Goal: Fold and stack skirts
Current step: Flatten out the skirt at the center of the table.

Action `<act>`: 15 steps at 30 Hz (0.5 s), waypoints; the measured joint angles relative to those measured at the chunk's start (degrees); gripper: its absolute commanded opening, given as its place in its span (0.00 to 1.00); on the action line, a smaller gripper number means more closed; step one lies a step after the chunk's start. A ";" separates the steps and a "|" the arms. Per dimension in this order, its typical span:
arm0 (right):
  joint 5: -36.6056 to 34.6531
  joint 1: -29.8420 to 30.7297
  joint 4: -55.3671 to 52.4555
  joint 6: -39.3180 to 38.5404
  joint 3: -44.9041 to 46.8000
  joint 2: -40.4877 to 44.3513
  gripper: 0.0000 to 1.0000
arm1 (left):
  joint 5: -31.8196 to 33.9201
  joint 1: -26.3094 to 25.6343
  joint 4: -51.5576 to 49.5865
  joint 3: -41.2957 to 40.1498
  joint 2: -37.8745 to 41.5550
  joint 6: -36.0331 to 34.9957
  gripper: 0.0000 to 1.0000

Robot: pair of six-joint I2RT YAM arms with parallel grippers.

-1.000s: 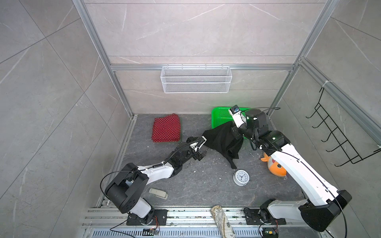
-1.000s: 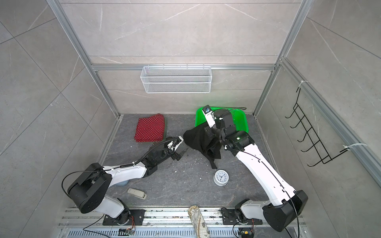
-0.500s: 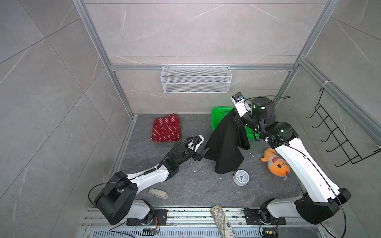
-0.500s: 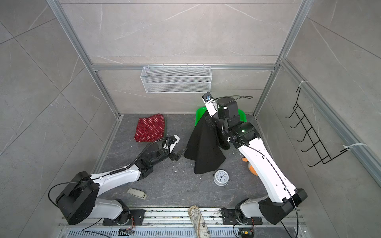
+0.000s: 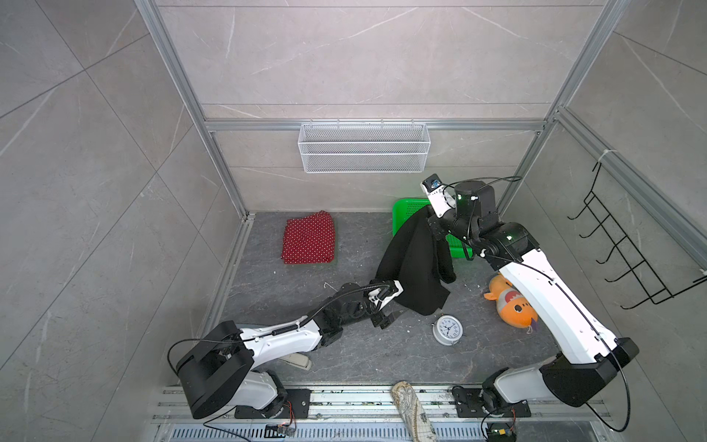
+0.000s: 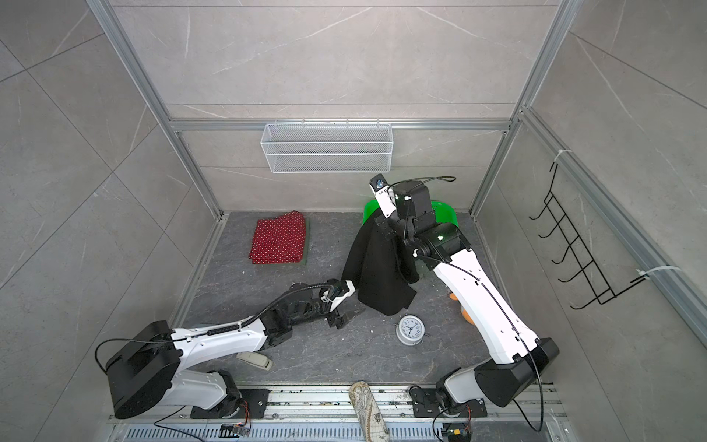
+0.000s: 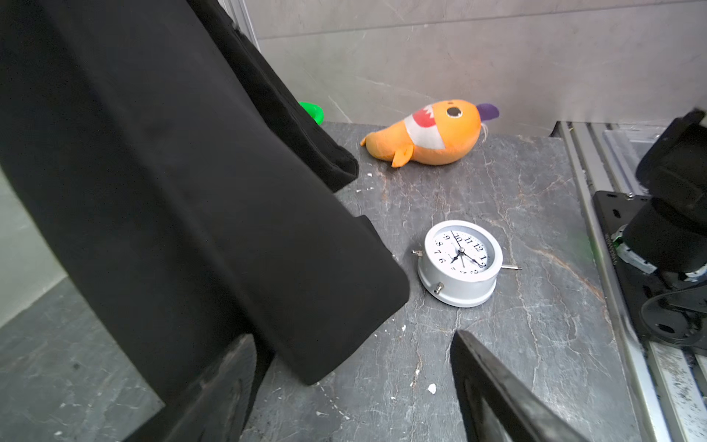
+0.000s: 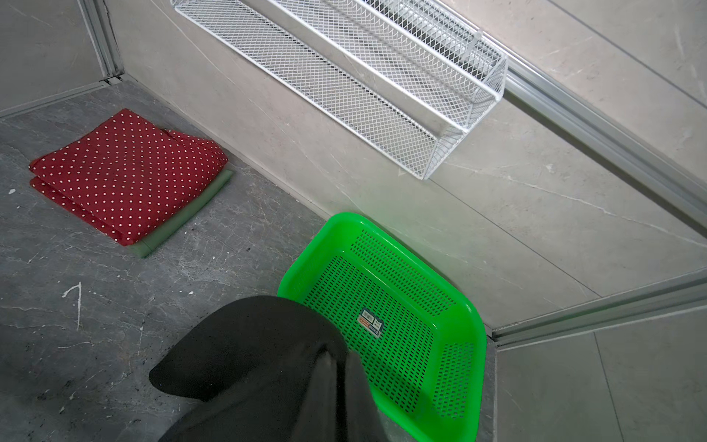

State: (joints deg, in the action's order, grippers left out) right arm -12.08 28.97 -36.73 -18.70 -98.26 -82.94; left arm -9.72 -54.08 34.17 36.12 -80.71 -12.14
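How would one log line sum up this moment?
right gripper: shut on black skirt, hanging | left gripper: open near its lower edge | red polka-dot skirt: folded atop olive skirt

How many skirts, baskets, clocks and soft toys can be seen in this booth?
Skirts: 3 (red polka-dot skirt, olive green skirt beneath it, black skirt)
Baskets: 2 (green plastic basket, white wire basket)
Clocks: 1 (alarm clock)
Soft toys: 1 (orange plush fish)
Total: 7
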 measured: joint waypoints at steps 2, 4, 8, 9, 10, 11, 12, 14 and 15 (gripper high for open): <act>0.02 0.00 0.00 0.00 0.00 -0.02 0.00 | 2.03 -0.11 2.56 -1.27 -2.51 1.05 0.81; 0.00 0.00 0.00 0.00 0.00 -0.04 0.00 | 4.42 -0.09 5.29 -2.91 -4.92 1.88 0.81; -0.26 0.00 0.00 -0.02 0.00 -0.04 0.00 | 9.75 0.04 9.53 -5.99 -8.74 2.58 0.81; -0.44 0.00 0.02 -0.02 0.00 -0.04 0.00 | 10.54 0.13 9.75 -6.21 -9.07 2.56 0.81; -0.61 0.00 0.00 -0.02 0.00 -0.04 0.00 | 11.28 0.26 10.05 -6.21 -9.35 2.56 0.81; -0.66 0.00 0.02 -0.04 0.00 -0.04 0.00 | 11.67 0.48 10.58 -6.16 -9.55 2.54 0.81; -0.70 0.00 0.02 -0.04 0.00 -0.04 0.00 | 12.00 0.70 10.99 -6.16 -9.62 2.49 0.81; -0.83 0.00 0.04 -0.04 0.02 -0.04 0.00 | 11.89 1.57 11.76 -6.14 -9.68 2.10 0.81; -0.83 0.00 0.04 -0.04 0.02 -0.04 0.00 | 11.19 2.16 12.17 -6.14 -9.75 1.88 0.81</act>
State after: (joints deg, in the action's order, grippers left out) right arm -12.91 28.97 -36.69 -18.74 -98.24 -82.98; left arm 1.48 -51.92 46.35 29.98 -90.45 -10.26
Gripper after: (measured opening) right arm 0.062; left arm 0.810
